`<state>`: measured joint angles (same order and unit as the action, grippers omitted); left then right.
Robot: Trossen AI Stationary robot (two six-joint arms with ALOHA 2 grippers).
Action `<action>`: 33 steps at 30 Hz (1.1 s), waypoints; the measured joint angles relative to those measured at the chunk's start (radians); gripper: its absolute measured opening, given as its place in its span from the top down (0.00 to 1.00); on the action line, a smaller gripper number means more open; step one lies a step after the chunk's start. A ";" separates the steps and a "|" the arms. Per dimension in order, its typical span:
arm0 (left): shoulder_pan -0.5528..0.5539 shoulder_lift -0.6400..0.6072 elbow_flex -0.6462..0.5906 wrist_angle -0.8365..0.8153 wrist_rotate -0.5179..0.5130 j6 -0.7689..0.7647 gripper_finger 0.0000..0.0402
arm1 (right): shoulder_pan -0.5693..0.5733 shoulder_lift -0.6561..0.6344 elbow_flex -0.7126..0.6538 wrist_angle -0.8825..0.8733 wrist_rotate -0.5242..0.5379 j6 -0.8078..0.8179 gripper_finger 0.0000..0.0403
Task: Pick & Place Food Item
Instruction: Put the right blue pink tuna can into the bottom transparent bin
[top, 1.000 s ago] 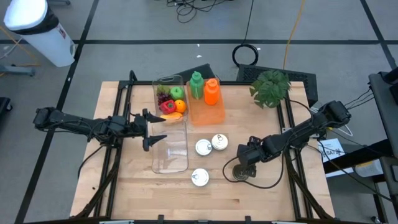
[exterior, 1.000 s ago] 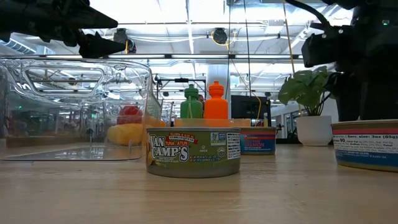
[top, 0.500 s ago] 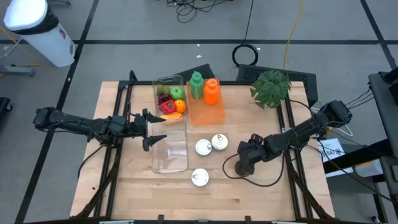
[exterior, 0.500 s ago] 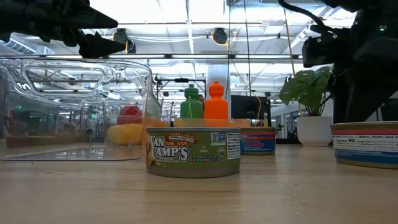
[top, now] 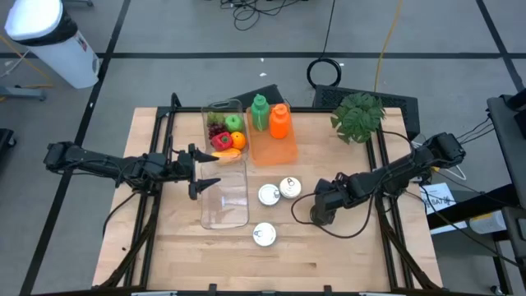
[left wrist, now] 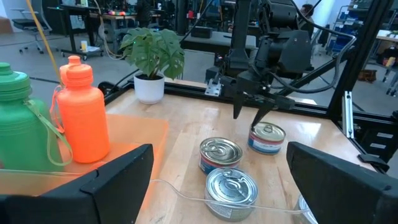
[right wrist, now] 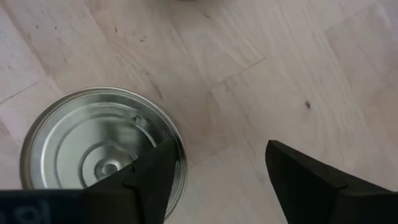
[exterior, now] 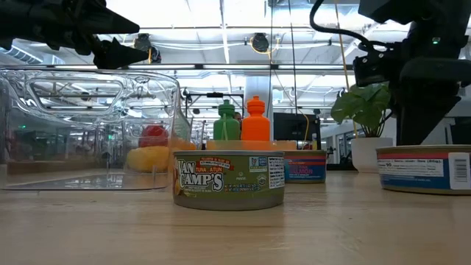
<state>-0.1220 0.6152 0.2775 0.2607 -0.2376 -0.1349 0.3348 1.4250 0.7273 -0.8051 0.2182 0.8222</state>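
A silver can with a blue and red label [right wrist: 93, 149] stands upright on the wood at the table's right [exterior: 423, 169]. My right gripper [right wrist: 221, 149] points down over it, open. One finger is at the can's rim, and the other is over bare wood beside the can. The left wrist view shows this gripper [left wrist: 247, 121] just above the can [left wrist: 267, 138]. My left gripper [top: 200, 174] waits open and level above the empty clear bin [top: 224, 197], touching nothing. My right gripper comes at the can from above, pointing down. One finger [right wrist: 155, 180] meets the rim of the can's lid [right wrist: 177, 146] on the side toward the other finger. The fingertip hides the exact spot. The can stands upright on the table.
Two cans [top: 269, 195] [top: 289, 187] stand mid-table and a third [top: 264, 234] stands nearer the front. A clear bin of fruit [top: 224, 131], an orange tray [top: 273, 146] with two bottles and a potted plant [top: 357, 115] line the far side.
My right gripper has sunk, rolled a little and gone toward the table's far edge. The can under it has slid the same way along the wood and turned about, showing another part of its label in the low view.
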 joint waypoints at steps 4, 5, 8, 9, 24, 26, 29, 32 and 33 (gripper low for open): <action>0.000 0.000 0.000 0.000 0.000 0.000 0.05 | -0.009 0.000 0.000 -0.023 -0.010 0.028 0.48; 0.000 0.000 0.000 0.000 0.000 0.000 0.05 | -0.012 0.000 0.000 -0.028 -0.010 0.029 0.50; 0.000 0.000 0.000 0.000 0.000 0.000 0.04 | -0.014 0.001 0.000 -0.038 -0.007 0.029 0.54; 0.000 0.000 0.000 0.000 0.000 0.000 0.04 | -0.014 0.001 0.000 -0.039 -0.007 0.029 0.56; 0.000 0.000 0.000 -0.003 0.000 -0.004 0.04 | -0.013 0.001 0.000 -0.038 -0.043 0.005 0.91; 0.000 0.000 0.000 -0.003 0.000 -0.005 0.04 | -0.013 0.001 -0.001 -0.038 -0.035 0.000 0.97; 0.000 0.000 0.000 -0.003 0.000 -0.005 0.04 | -0.013 0.002 -0.002 -0.038 -0.032 0.000 0.98; 0.000 0.000 0.000 -0.003 0.000 -0.005 0.05 | -0.015 0.002 -0.004 -0.042 -0.041 0.007 0.99; 0.000 0.000 0.000 -0.004 0.000 -0.005 0.06 | -0.014 0.002 -0.007 -0.038 -0.050 0.000 0.99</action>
<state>-0.1222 0.6154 0.2775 0.2572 -0.2376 -0.1398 0.3206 1.4266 0.7207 -0.8432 0.1685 0.8220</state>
